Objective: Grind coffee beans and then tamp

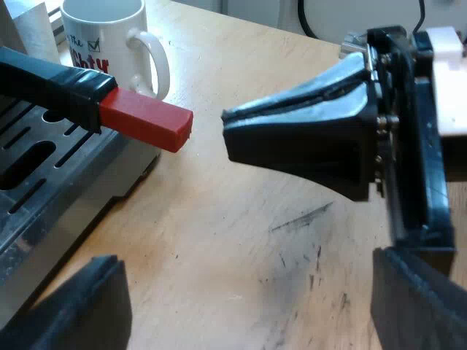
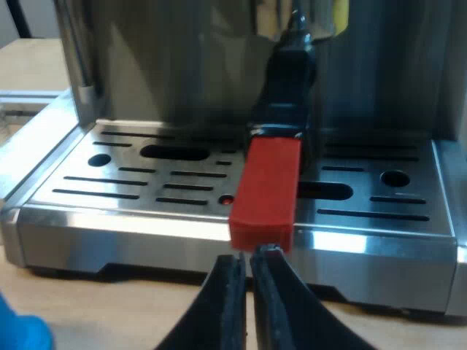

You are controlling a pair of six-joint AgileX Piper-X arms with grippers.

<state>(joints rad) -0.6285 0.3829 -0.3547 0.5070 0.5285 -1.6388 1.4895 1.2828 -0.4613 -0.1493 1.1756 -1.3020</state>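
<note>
- The holder's dark handle [image 2: 290,80] is seated at the front of the espresso machine [image 2: 146,65] and juts out over the slotted drip tray [image 2: 109,182]. Its red end [image 2: 266,191] reaches past the tray's front edge.
- The right gripper [image 2: 249,257] sits in line with that red end, just off its tip. Its 2 black fingers are pressed together with only a hairline slit between them, and they hold nothing.
- In the left wrist view, a narrow strip of bare table shows between the right gripper's closed tips and the flat face of the red end, so they are near but not touching.
- The left gripper [image 1: 244,266] hangs over the wooden table [image 1: 241,219] beside the machine's base. Its 2 fingers [image 1: 80,306] are spread wide and empty.
- The red end lies ahead of the left gripper, apart from it and raised above the table.
- A white mug [image 1: 109,40] with printed lettering stands upright beyond the dark handle, near the corner of the drip tray. Its loop faces the open table.
- Dark scuff marks [image 1: 306,248] streak the table beneath the right gripper.
- Something blue [image 2: 22,332] lies on the table at the machine's foot; too little of it shows to name it.
</note>
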